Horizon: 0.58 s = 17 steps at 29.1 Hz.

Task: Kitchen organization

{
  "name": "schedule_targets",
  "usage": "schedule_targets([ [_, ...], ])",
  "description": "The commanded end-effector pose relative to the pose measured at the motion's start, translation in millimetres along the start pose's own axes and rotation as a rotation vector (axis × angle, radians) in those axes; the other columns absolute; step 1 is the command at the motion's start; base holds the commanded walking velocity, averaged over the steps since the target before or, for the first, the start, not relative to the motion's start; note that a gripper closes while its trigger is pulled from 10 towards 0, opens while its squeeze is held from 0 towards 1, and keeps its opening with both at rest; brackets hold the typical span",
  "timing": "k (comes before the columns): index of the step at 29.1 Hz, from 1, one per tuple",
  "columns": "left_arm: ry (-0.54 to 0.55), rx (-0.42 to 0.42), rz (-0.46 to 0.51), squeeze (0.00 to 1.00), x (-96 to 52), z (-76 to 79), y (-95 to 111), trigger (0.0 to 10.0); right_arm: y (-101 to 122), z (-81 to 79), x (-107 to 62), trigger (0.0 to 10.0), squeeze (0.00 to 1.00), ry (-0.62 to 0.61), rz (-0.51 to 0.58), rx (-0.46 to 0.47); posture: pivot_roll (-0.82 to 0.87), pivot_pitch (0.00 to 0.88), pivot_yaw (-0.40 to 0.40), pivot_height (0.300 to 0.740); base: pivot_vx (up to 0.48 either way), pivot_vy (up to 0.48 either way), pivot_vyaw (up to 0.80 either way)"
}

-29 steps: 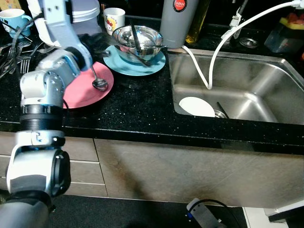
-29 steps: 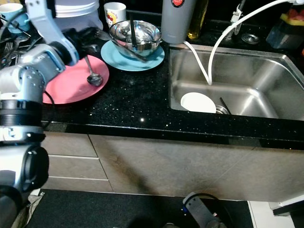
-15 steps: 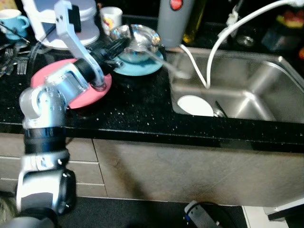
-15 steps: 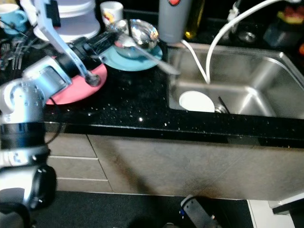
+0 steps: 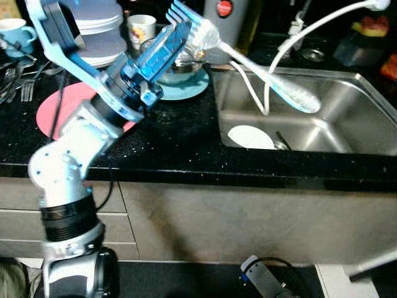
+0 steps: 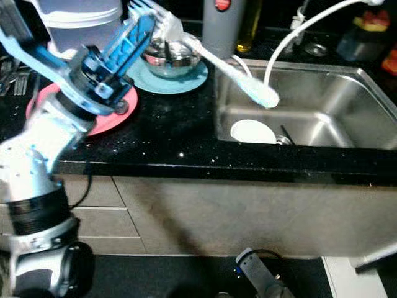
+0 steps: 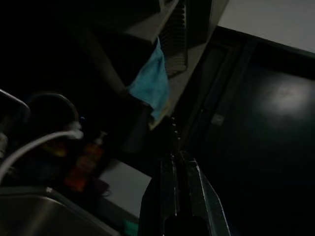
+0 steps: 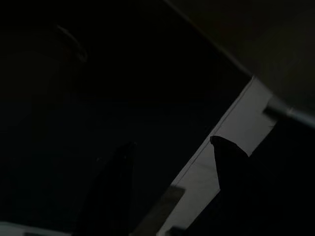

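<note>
My left gripper [image 5: 186, 28] is raised above the black counter [image 5: 180, 143], shut on a metal fork [image 5: 273, 81]. The blurred fork slants out over the near-left corner of the steel sink [image 5: 353, 118], handle end lowest. In the left wrist view the fingers [image 7: 170, 196] are pressed together. Behind the arm lies a pink plate [image 5: 53, 108]. A steel bowl [image 6: 170, 59] with utensils sits on a blue plate [image 6: 180, 81]. A white dish [image 5: 250, 136] lies in the sink. In the dark right wrist view my right gripper [image 8: 172, 162] stands open, holding nothing.
A white hose [image 5: 291, 43] loops into the sink. A grey flask [image 5: 226, 15], a printed mug [image 5: 139, 28], a white container [image 5: 99, 31], a blue cup [image 5: 15, 31] and forks [image 5: 18, 81] stand along the counter's back and left. Cabinet fronts [image 5: 217, 217] are below.
My left arm lifted the fork and swung it up and right, out over the sink. The head camera has shifted a little.
</note>
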<state>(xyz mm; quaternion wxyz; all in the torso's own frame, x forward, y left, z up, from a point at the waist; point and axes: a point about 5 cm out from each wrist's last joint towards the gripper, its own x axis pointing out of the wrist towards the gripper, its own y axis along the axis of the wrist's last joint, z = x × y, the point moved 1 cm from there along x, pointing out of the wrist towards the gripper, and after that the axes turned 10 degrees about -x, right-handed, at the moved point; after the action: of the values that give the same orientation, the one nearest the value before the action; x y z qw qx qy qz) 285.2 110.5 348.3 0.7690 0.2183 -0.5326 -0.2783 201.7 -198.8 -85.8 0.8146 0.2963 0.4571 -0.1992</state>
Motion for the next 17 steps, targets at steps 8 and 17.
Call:
schedule_targets([
  [8,0.208,0.122,-0.02,0.0,5.8,-22.7,-13,10.0,-12,-4.0,-1.0,10.0,0.0,0.019,-0.034,0.025,0.06,0.138,-0.07,0.74,0.0,0.0,-0.8],
  [17,0.33,0.335,-0.071,0.0,12.2,-35.3,-12,10.0,-16,1.5,-1.8,10.0,0.0,0.018,-0.045,0.028,0.06,0.126,-0.064,0.74,0.0,0.0,-0.8],
])
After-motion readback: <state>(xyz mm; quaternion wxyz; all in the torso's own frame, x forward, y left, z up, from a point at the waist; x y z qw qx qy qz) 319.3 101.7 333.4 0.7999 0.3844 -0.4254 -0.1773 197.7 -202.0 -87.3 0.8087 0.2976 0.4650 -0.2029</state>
